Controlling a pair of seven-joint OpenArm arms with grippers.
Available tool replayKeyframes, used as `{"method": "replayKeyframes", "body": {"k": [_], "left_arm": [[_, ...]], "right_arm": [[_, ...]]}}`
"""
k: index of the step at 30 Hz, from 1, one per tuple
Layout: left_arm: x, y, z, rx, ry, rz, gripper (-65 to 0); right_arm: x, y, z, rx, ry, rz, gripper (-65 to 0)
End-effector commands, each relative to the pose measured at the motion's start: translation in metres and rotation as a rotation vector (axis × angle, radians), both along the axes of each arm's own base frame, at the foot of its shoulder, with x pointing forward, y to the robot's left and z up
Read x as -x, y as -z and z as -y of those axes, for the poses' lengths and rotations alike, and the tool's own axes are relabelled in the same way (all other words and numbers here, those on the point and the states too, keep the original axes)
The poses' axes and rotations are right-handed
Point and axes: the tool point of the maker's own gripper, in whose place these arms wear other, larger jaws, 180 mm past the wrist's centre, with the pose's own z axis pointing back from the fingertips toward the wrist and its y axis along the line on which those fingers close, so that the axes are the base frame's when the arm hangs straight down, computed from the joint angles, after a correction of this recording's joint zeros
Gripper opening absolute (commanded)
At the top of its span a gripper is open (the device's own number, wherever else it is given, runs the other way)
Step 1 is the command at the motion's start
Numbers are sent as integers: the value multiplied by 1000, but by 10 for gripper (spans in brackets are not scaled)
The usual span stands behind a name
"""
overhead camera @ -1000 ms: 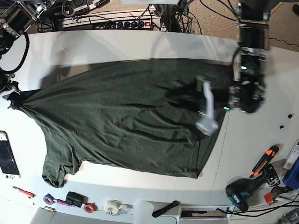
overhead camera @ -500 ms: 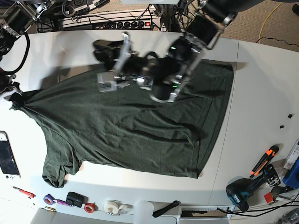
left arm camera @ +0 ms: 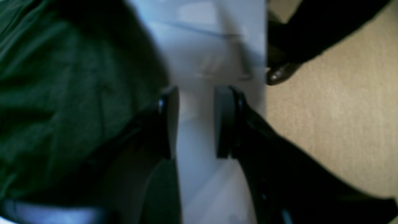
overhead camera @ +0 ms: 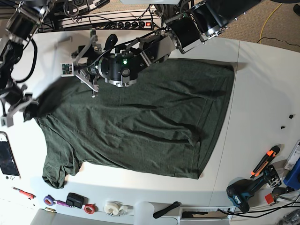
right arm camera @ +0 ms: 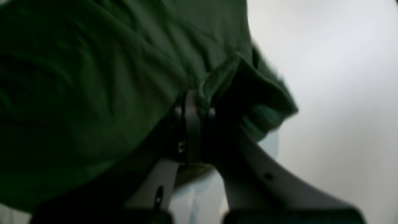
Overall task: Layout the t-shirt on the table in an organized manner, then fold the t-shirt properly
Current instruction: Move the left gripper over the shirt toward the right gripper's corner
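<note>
i'm working the layout step: one t-shirt (overhead camera: 136, 126) is lying mostly spread across the one table (overhead camera: 262, 93), near sleeve bunched at the front edge. my right gripper (right arm camera: 199, 105) is clamped on a fold of shirt at the far-left corner. my left gripper (left arm camera: 196, 121) is hanging with jaws apart, empty, over bare table beside the top hem. next i'm judging it needs to pinch that hem.

Dark green heathered t-shirt (overhead camera: 140, 126), wrinkly, spread mostly flat across white table (overhead camera: 262, 93). One corner at base view's left bunched & lifted off surface, pinched. Sleeve at lower left crumpled near table edge. Table smooth w/ thin seam line on right side.
</note>
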Motion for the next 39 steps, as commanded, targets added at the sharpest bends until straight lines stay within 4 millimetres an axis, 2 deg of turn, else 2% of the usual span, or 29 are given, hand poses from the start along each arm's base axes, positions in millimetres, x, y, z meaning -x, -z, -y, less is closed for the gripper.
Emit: {"method": "replayKeyframes", "body": {"k": [1, 5, 8, 19, 28, 32, 35, 39], "left_arm": [[-1, -22, 12, 69, 1, 12, -472], [-1, -22, 12, 69, 1, 12, -472], [-1, -22, 12, 69, 1, 12, -472], [-1, -22, 12, 69, 1, 11, -472], [1, -20, 12, 68, 0, 1, -472], [12, -12, 11, 59, 0, -35, -472], [21, -7, 11, 58, -2, -65, -473], [28, -2, 11, 55, -3, -88, -473]], "right_arm": [[-15, -33, 5, 15, -4, 100, -650], [-33, -62, 5, 16, -5, 177, -650], [-42, -70, -1, 27, -22, 193, -650], [-75, -47, -40, 203, -107, 146, -650], [-117, -75, -85, 174, -110, 275, -650], [-125, -75, -103, 156, -113, 296, -650], [-128, -74, -110, 157, -113, 312, -650], [-130, -67, -108, 144, -106, 305, -650]]}}
